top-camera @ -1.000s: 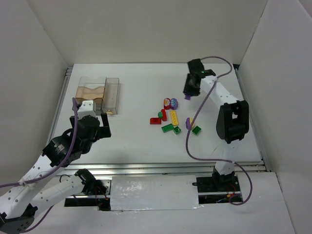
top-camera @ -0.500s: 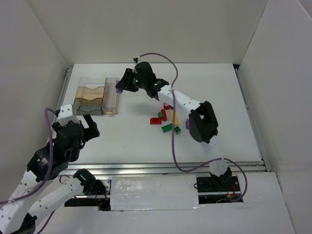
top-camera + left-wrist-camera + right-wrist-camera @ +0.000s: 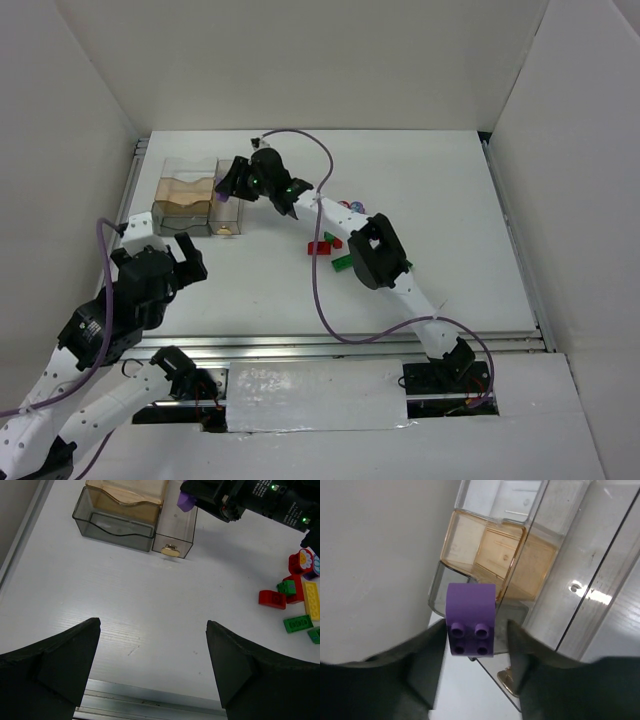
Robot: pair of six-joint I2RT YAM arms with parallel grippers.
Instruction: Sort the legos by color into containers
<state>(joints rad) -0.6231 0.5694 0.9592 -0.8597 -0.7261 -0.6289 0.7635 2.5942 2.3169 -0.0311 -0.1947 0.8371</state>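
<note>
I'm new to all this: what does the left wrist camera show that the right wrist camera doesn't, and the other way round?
Only the left wrist view shows the loose legos, red, green and yellow, and the left gripper, open and empty. Only the right wrist view shows the four studs on the purple brick and the inside of the amber compartment. Both show that brick being let go by the right gripper over the clear container.
</note>
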